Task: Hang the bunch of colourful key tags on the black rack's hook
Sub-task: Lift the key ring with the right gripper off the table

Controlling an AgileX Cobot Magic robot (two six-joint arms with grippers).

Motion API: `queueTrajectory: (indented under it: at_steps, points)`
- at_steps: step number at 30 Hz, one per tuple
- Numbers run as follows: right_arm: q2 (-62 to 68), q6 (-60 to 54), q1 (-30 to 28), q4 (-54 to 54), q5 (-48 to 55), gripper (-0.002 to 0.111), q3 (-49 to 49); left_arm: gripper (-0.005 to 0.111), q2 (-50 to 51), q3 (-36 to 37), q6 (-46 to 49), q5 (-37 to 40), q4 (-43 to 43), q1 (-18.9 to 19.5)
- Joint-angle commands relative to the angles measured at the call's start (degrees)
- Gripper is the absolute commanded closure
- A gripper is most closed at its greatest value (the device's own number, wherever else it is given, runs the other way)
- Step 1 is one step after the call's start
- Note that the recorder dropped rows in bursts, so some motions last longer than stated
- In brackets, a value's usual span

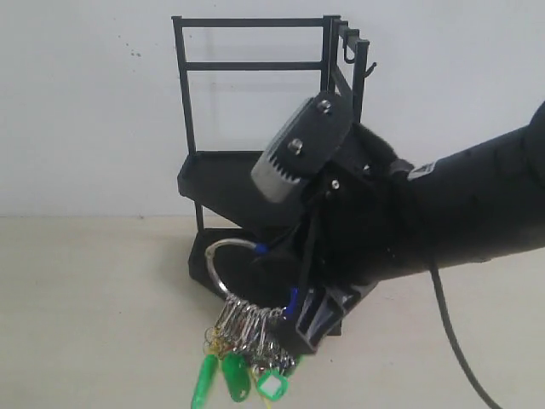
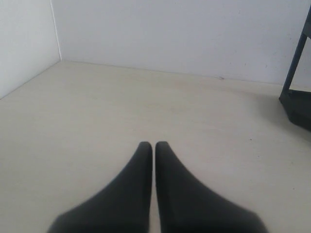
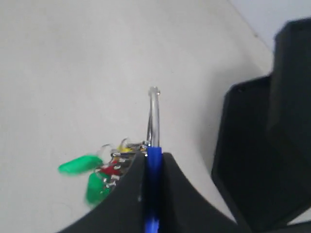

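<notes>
My right gripper [image 1: 295,312] [image 3: 153,156] is shut on the blue loop [image 3: 154,167] of the key tag bunch [image 1: 241,351]. The bunch hangs low in front of the black rack [image 1: 255,94]. Its metal ring [image 1: 215,260] [image 3: 154,114] sticks out past the fingertips, and green, red and yellow tags [image 3: 95,172] dangle beside them. The hook [image 1: 369,71], a short prong on the rack's front upper post, is high above the gripper and bare. My left gripper [image 2: 153,144] is shut with nothing in it, over bare table far from the bunch.
The right arm's bulk [image 1: 443,213] hides much of the rack's lower shelves. A J-shaped hook [image 1: 347,58] sits further back on the top rail. The rack's base [image 2: 297,104] [image 3: 262,160] stands close beside the right gripper. A white wall [image 2: 170,34] backs the table.
</notes>
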Motion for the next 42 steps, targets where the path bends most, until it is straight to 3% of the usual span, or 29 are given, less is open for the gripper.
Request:
queueTrajectory:
  at_steps: [1,2,5,9,12,16,20,23,24,28,33,37,42]
  points:
    - [-0.81,-2.07,1.43,-3.30,5.00,0.108,-0.68,0.102,0.20,-0.14,0.10,-0.27,-0.41,-0.07]
    - [-0.96,-1.56,1.57,-5.66,5.45,0.108,-0.68,0.102,0.20,-0.14,0.10,-0.27,-0.15,-0.07]
    - [-0.96,13.62,0.22,-11.16,1.07,0.108,-0.68,0.102,0.20,-0.14,0.10,-0.27,-0.15,-0.07]
    - [-0.75,5.81,1.99,-15.02,9.04,0.108,-0.68,0.102,0.20,-0.14,0.10,-0.27,-0.15,-0.07]
    - [-0.99,23.98,-0.09,-19.40,0.25,0.108,-0.68,0.102,0.20,-0.14,0.10,-0.28,-0.16,-0.07]
    - [-0.99,10.47,2.78,-17.24,7.26,0.108,-0.82,0.102,0.20,-0.14,0.10,-0.28,-0.16,-0.07]
    - [-0.99,27.34,0.07,-21.54,1.10,0.108,-0.82,0.102,0.20,-0.14,0.10,-0.28,-0.16,-0.07]
    - [-0.99,6.76,4.37,-15.79,10.57,0.108,-0.82,0.102,0.20,-0.14,0.10,-0.28,-0.16,-0.07]
    - [-0.99,7.76,4.51,-17.07,9.65,0.108,-0.82,0.102,0.20,-0.14,0.10,-0.28,-0.16,-0.07]
    - [-0.99,30.41,1.11,-28.72,-0.05,0.108,-1.11,0.102,0.20,-0.14,0.10,-0.28,-0.16,-0.07]
    - [-0.76,26.62,0.98,-30.43,18.72,0.108,-5.48,0.102,0.20,-0.14,0.10,-0.28,-0.16,-0.07]
    - [-0.87,36.28,0.85,-36.72,15.39,0.108,-7.16,0.102,0.20,-0.14,0.10,-0.28,-0.16,-0.07]
    - [-0.63,26.41,1.48,-31.01,23.28,0.108,-9.16,0.102,0.20,-0.14,0.10,-0.28,-0.16,-0.07]
